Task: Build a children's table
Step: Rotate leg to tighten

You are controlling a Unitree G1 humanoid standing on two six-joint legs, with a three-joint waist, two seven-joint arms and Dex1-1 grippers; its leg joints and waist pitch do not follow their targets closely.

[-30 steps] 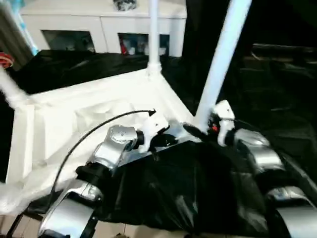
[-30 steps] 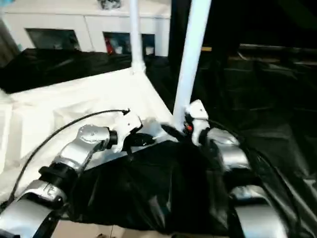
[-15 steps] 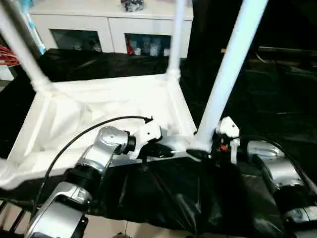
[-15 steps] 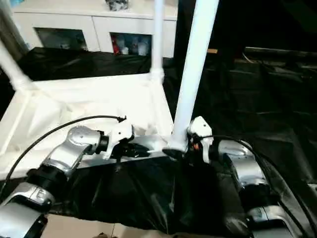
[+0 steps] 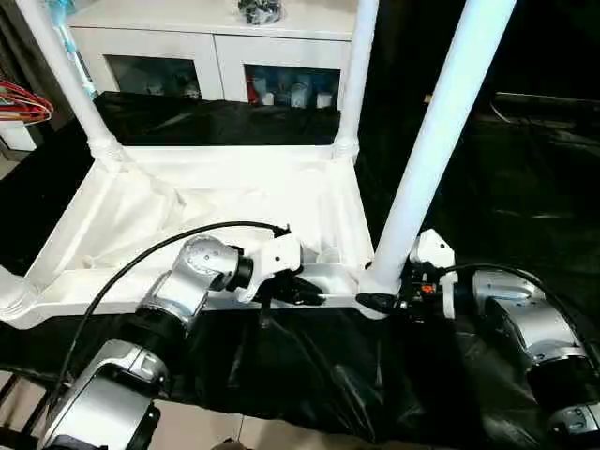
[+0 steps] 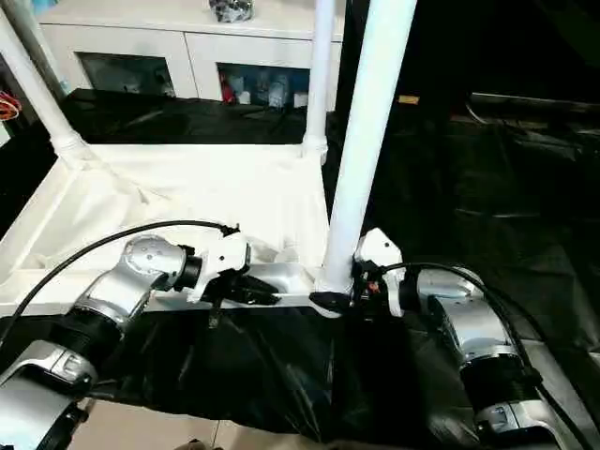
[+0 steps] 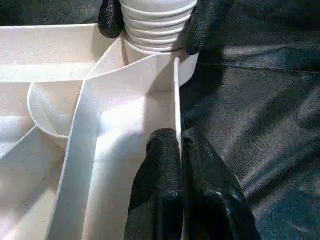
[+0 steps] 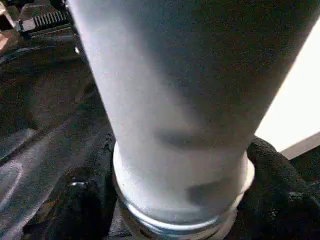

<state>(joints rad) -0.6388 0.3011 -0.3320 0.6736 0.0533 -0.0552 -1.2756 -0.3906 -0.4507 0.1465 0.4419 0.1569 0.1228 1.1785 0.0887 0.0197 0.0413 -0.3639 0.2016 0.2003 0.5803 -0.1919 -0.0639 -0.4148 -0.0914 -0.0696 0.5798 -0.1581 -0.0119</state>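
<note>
Item: children's table, white plastic, lying upside down across the centre and left of the frame, its tabletop (image 5: 216, 211) showing a ribbed underside on the black sheet (image 5: 309, 366). Three legs stand in their sockets: far left leg (image 5: 70, 80) toward the upper left, far right leg (image 5: 353, 75) at upper centre, and near right leg (image 5: 436, 141) rising large through the centre right. The near left corner (image 5: 11, 298) runs off the left edge, so you cannot tell whether a leg stands there. Your left gripper (image 5: 305, 291), below centre, is pinched narrowly on the tabletop's near rim (image 7: 176, 115), one finger (image 7: 157, 165) on each side of the thin wall. Your right gripper (image 5: 380, 302), lower right of centre, holds the threaded base of the near right leg, its fingertips (image 7: 202, 22) on either side of the collar just above the corner socket (image 7: 167, 70). Step in hand, by judgement: seating this leg. The next move likely calls for turning or pressing the leg fully home while the left gripper steadies the rim. Beyond, at the upper edge: a white cabinet (image 5: 216, 47) with glass-fronted compartments.
</note>
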